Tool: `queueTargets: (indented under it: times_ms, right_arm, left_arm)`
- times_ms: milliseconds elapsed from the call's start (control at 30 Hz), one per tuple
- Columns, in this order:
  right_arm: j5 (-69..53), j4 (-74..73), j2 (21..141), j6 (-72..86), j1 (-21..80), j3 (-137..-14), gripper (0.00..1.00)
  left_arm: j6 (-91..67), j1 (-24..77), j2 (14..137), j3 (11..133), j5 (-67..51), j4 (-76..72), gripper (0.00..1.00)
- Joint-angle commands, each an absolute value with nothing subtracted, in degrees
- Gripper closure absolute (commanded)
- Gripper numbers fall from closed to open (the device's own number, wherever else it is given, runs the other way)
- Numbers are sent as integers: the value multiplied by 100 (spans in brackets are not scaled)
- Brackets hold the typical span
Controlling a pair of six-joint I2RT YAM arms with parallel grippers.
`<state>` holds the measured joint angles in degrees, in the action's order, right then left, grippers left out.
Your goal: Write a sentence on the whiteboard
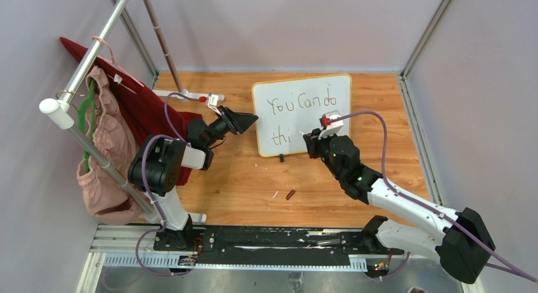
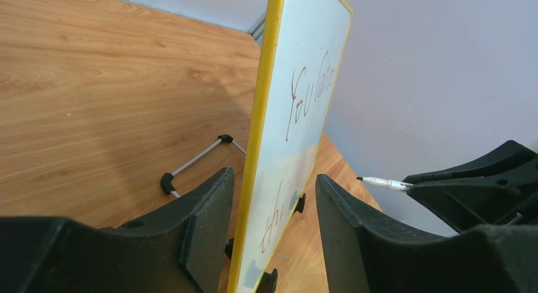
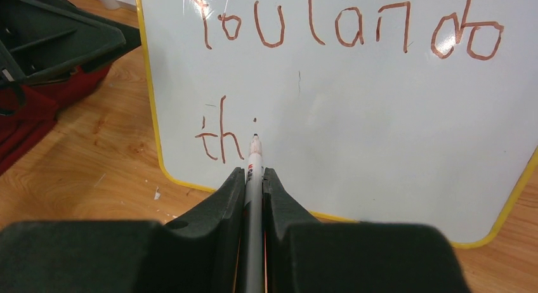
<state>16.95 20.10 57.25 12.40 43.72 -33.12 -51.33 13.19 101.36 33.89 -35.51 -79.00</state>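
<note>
Whiteboard (image 1: 298,125) stands propped upright on tabletop (image 1: 254,185), middle-far, long axis left–right, white face toward near side so arm can reach it. Left gripper (image 2: 273,179) spread astride board's left edge, one finger in front, one behind, small gaps showing. Likely bracing against pen pressure, not clamping. Right gripper (image 3: 254,174) pinches marker (image 3: 255,150), barrel pointing far, tip held off board just right of "thi". Sentence (image 1: 301,104) runs left to right: "You Can do" above, second line unfinished
</note>
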Motion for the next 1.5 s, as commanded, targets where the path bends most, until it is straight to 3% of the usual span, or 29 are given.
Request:
queueTargets:
  times_ms: [0,600,1033,1467]
  right_arm:
    - [1839,2088,5746,685,4349,-3179,100]
    - [3244,2960,6861,-588,5065,-3541,100]
    - [3233,3556,7049,-213,5098,-3309,100]
    - [3065,3114,7070,196,5268,-3423,100]
  left_arm:
    - [-5133,1311,10220,3241,-3535,-7621,45]
    - [-5171,1314,10227,3122,-3445,-7699,44]
    - [-5353,1310,10358,3120,-3393,-7893,44]
    - [-5524,1316,10494,3120,-3362,-8102,44]
